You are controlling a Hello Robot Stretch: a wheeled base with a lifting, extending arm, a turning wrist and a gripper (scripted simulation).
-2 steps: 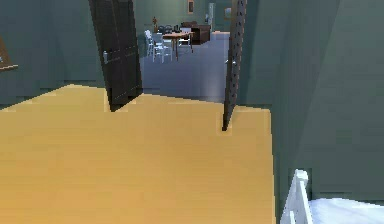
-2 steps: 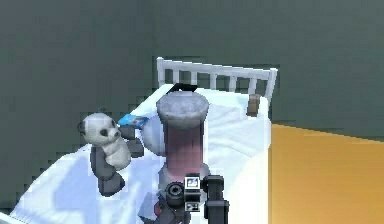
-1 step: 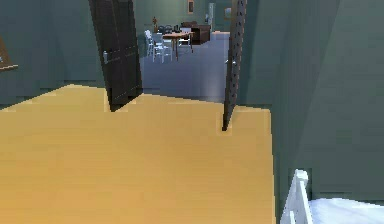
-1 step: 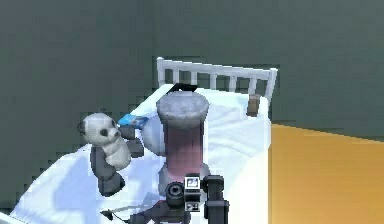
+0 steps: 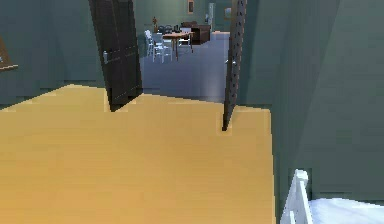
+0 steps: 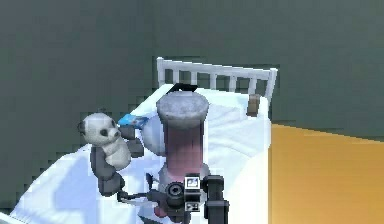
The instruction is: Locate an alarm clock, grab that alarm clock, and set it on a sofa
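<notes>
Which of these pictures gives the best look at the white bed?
The arm side view. There the bed spreads across the picture: its white slatted rail, the pale covers, and a toy panda sitting on them. The forward view catches just a corner of the rail and a strip of cover at its bottom right.

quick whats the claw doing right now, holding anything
claw: cannot be told whether it holds anything, since the panda toy and the bed lie right at or behind it.
</notes>
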